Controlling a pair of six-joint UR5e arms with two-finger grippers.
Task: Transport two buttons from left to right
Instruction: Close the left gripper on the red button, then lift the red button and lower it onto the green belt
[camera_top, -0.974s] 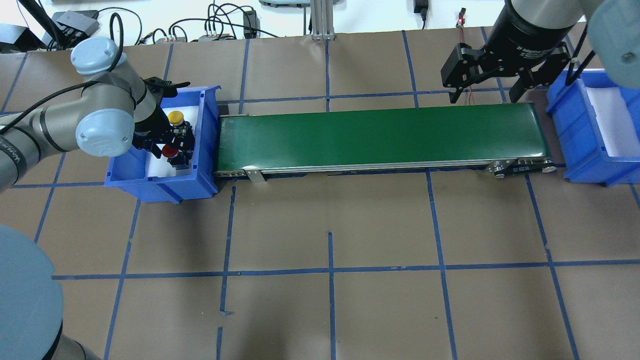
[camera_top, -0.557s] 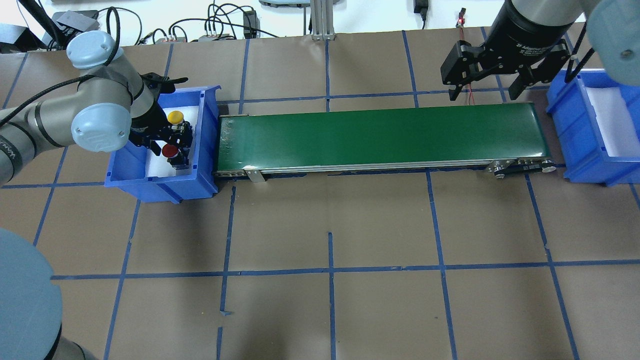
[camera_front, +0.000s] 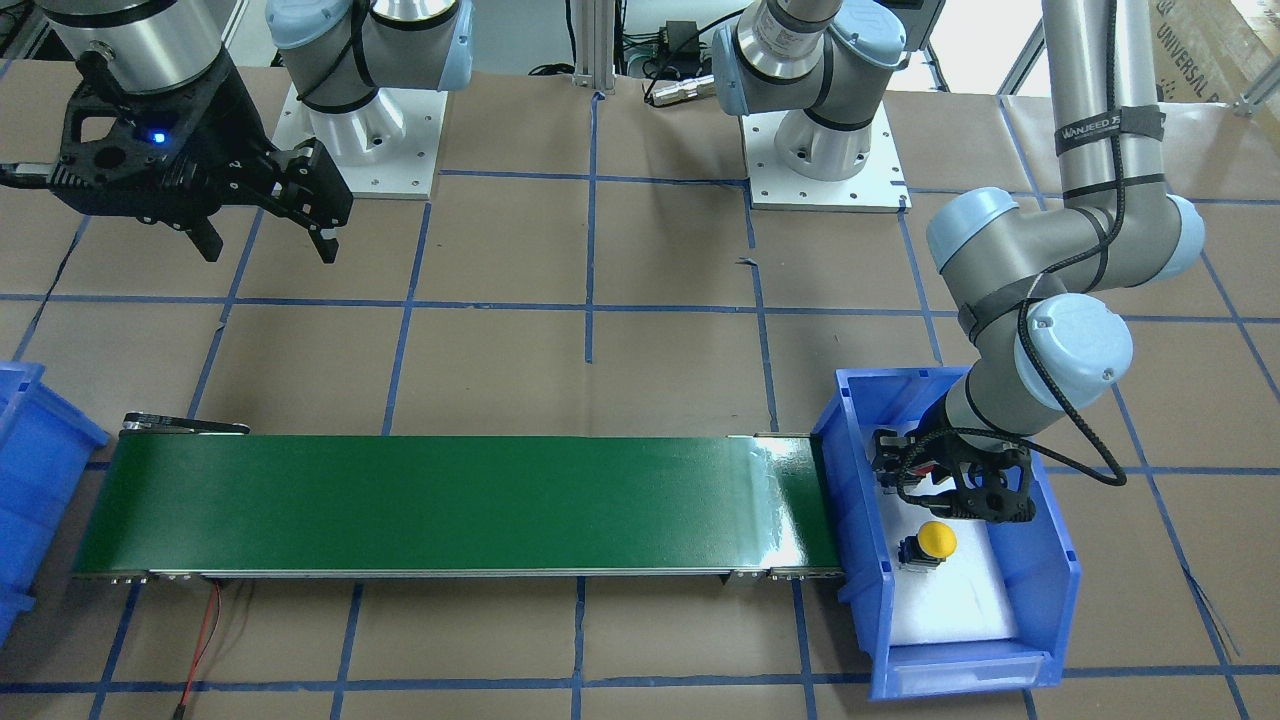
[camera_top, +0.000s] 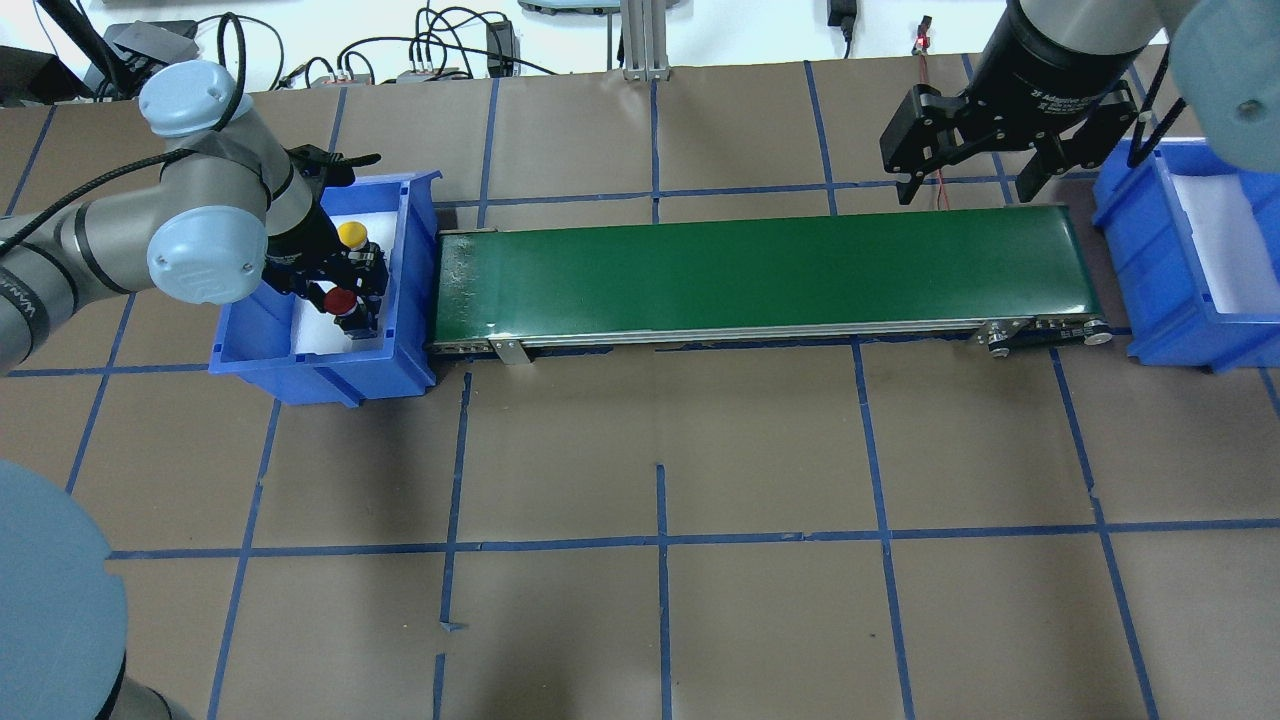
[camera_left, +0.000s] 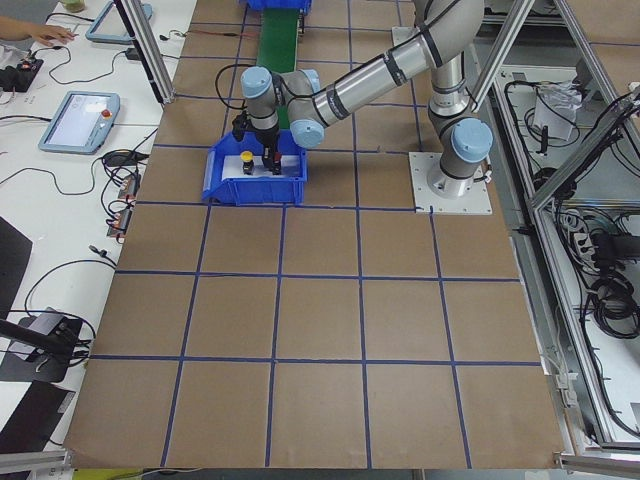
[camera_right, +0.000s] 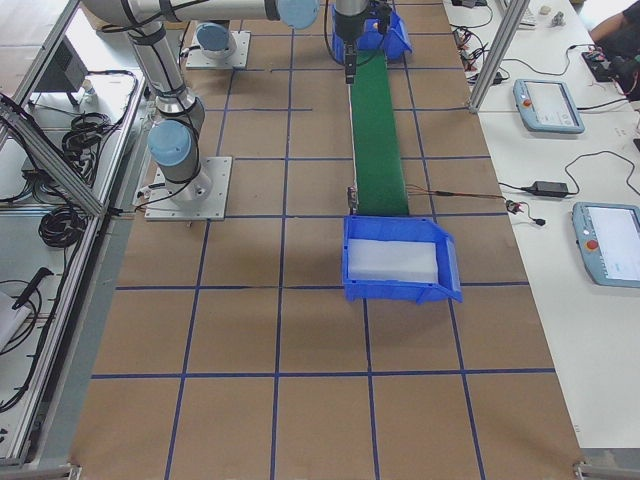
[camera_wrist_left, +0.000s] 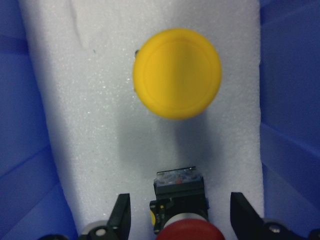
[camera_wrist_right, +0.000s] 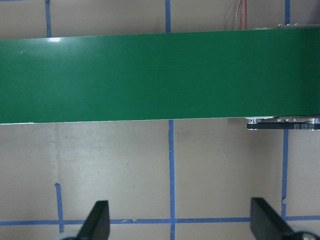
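Observation:
The red button (camera_top: 338, 297) and the yellow button (camera_top: 350, 234) stand on white foam in the left blue bin (camera_top: 415, 260). My left gripper (camera_top: 336, 285) is down in that bin. In the left wrist view its open fingers (camera_wrist_left: 122, 216) straddle the red button (camera_wrist_left: 184, 233) with a gap on each side. The yellow button (camera_wrist_left: 177, 72) is just beyond it. In the front view the yellow button (camera_front: 935, 538) shows and the left gripper (camera_front: 950, 485) hides the red one. My right gripper (camera_top: 965, 185) is open and empty, above the table at the far side of the conveyor's right end.
A green conveyor belt (camera_top: 750, 275) runs between the left bin and a second blue bin (camera_top: 1150, 260) with white foam at the right. Cables and boxes lie along the table's back edge. A red-black wire (camera_front: 205, 620) hangs off the belt's right end.
The left arm's elbow and wrist shifted a little while its gripper stayed low over the red button. The right gripper stayed still. No button moved.

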